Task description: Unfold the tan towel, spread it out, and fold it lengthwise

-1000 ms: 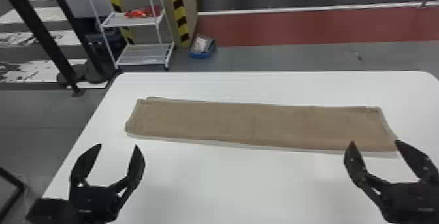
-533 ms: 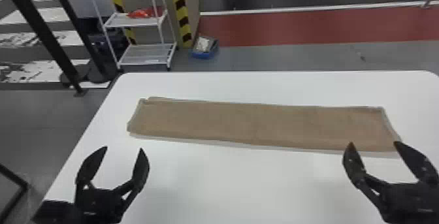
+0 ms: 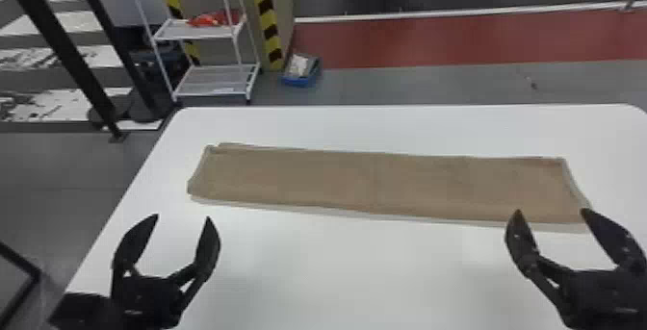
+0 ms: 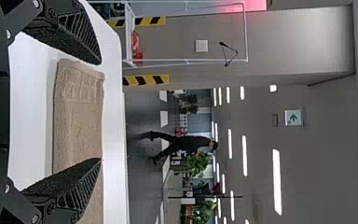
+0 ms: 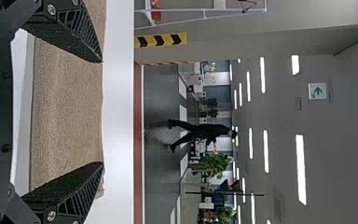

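Observation:
The tan towel point(image 3: 375, 182) lies as a long, narrow, flat strip across the white table, its long sides running left to right. My left gripper point(image 3: 183, 218) is open in front of the towel's left end, with bare table between its fingers in the head view. At the strip's right end, my right gripper point(image 3: 551, 213) is open, its fingertips by the near edge. In the left wrist view, the towel point(image 4: 77, 126) shows beyond the open left gripper point(image 4: 100, 111). The right wrist view has the towel point(image 5: 67, 112) behind the open right gripper point(image 5: 102, 112).
The white table point(image 3: 375, 266) extends in front of and behind the towel. Beyond its far left corner stands a white wire rack point(image 3: 216, 81) with red items. A blue bin point(image 3: 301, 81) sits on the floor, and black posts point(image 3: 67, 55) stand at the left.
The left gripper has barely moved. The right gripper and the towel show hardly any change.

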Controlling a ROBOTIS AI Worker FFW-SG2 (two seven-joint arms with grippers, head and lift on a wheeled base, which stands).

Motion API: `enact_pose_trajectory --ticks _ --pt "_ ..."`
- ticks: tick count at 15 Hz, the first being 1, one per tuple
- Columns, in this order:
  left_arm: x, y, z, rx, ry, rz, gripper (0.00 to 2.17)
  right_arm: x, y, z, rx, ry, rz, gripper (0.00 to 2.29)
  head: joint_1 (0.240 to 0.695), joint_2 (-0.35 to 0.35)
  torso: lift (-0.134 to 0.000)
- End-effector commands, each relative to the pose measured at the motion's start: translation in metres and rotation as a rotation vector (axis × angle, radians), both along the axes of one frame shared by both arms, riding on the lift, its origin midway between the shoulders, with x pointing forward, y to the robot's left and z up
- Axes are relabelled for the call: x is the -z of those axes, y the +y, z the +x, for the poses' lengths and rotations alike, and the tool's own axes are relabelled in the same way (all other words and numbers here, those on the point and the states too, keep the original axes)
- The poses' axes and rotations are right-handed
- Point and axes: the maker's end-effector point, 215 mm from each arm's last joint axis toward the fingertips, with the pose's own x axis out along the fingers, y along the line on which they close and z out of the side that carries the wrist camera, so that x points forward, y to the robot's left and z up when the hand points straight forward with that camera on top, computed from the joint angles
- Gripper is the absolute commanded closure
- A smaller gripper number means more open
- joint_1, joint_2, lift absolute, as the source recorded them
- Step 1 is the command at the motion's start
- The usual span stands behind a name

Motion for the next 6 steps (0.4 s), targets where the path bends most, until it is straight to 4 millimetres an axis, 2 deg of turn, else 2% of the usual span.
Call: enact_pose_trajectory --ticks 1,6 --pt "0.0012 -0.0004 -0.0004 -0.003 0.002 -0.005 0.16 0.0002 0.0004 -0.0001 -0.001 0.0 0.0 0.11 0.695 0.139 -0.123" --pt "0.0008 -0.0014 0.0003 -0.002 0.001 -0.005 0.16 0.0002 0.0004 -0.0001 -0.001 0.0 0.0 0.11 0.695 0.139 -0.123"
